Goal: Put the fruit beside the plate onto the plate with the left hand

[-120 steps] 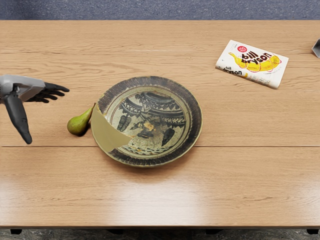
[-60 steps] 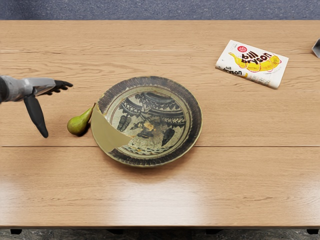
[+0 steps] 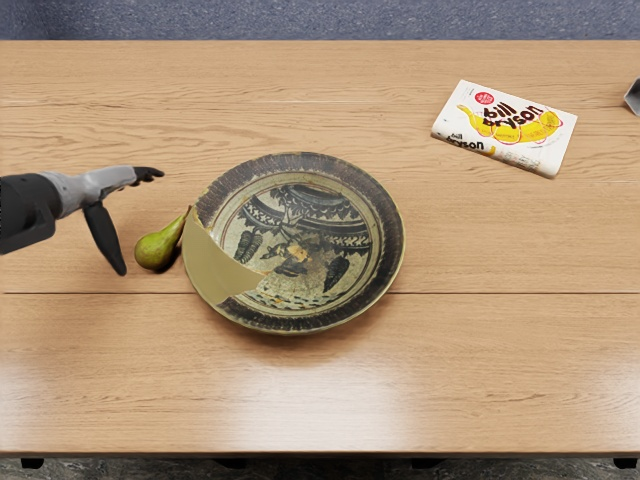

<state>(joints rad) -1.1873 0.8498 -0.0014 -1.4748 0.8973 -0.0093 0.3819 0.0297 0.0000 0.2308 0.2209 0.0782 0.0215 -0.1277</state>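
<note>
Left hand beside a pear still off the plate

The wooden table carried a wide patterned plate at its centre and a book well apart at the far right. The left hand hovered just left of the pear, its fingers extended and spread, thumb hanging down, gripping nothing. The pear lay on the table against the plate's left rim. A grey sliver at the right edge was too small to identify.

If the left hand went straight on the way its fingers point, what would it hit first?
Probably the far left rim of the plate; the pear sits beside that line. Height is unclear, so the left hand might pass over.
</note>
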